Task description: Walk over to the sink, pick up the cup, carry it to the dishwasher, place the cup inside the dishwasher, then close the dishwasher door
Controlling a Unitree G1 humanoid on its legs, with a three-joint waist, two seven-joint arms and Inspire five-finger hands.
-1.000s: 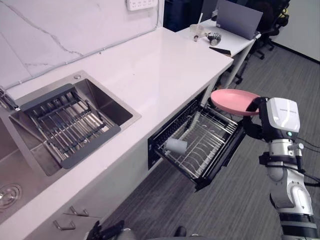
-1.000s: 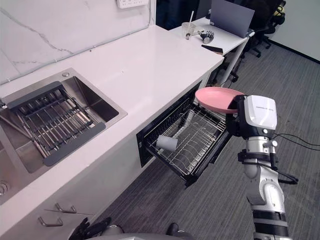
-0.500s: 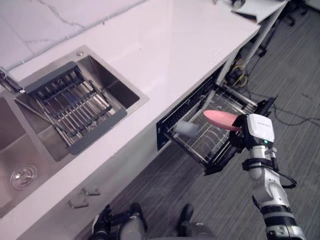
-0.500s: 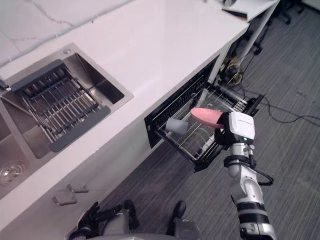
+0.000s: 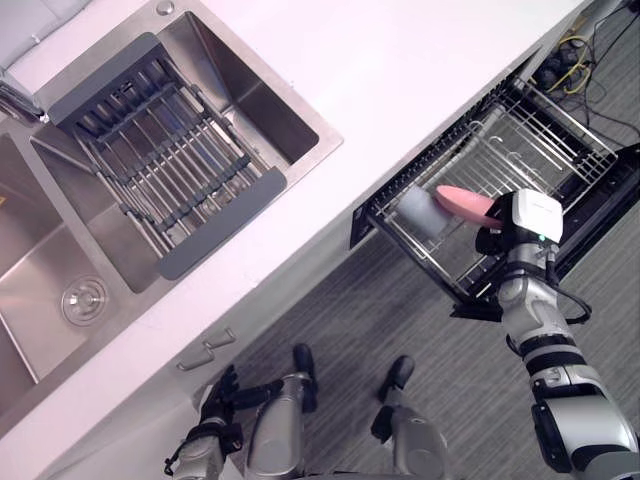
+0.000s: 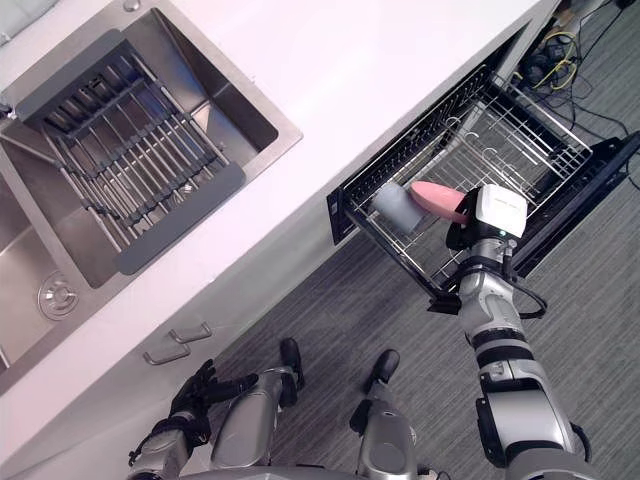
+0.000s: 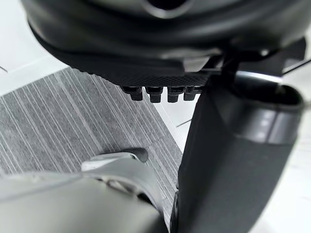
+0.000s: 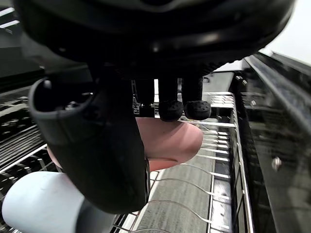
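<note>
**Plate over the rack, not a cup: set it down, then shut the door**

Left robot hand (image 6: 190, 405) hangs low at my side, fingers relaxed, holding nothing.

Right robot hand (image 8: 97, 145) is pinched on a pink plate (image 5: 462, 203), fingers on top and thumb under the rim. It holds the plate almost on edge, above the near end of the pulled-out rack (image 5: 540, 140). The task says cup, but what I'm carrying is this plate. The only cup (image 5: 420, 212) I see is pale grey, on its side in the rack, just beside the plate edge.

My plan:
- Lower slowly.
- Keep the plate clear of the cup.
- Set it between the wire tines before letting go.
- Pull the hand straight back so it doesn't snag.
- Only then push the dishwasher door (image 6: 590, 185), which is open.

Beyond that are the white desk (image 5: 400, 60) and the steel sink (image 5: 270, 100) with a dark drain rack (image 5: 170, 170).

I can't read any writing or labels on the plate, cup or rack.
</note>
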